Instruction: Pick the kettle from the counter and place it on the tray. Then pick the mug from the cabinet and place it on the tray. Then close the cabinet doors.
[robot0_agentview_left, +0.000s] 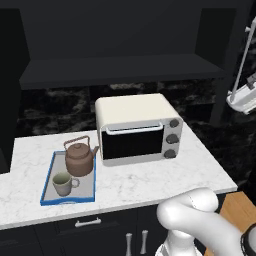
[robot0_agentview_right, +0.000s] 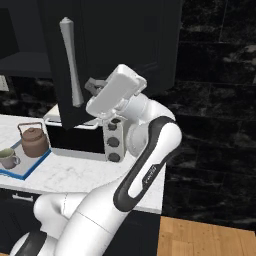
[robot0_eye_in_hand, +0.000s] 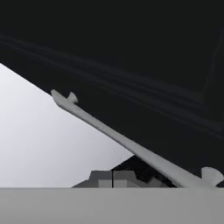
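Dark cabinets surround the marble table (robot0_agentview_left: 150, 182), where the kettle (robot0_agentview_left: 80, 156) and mug (robot0_agentview_left: 62, 183) already sit on the blue-rimmed tray (robot0_agentview_left: 47, 187) at 9 o'clock of the toaster oven (robot0_agentview_left: 137, 130). At the open cabinet door (robot0_agentview_right: 105, 50), the gripper (robot0_agentview_right: 95, 87) sits just beside its silver bar handle (robot0_agentview_right: 71, 62) at 3 o'clock, fingertips drawn together on nothing. That rigid, hinged panel should swing lightly; I would push the flat face or hook the smooth, slippery bar.

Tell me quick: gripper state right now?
Gripper: fingertips together, shut, holding nothing, beside the long silver bar handle of the dark cabinet door.
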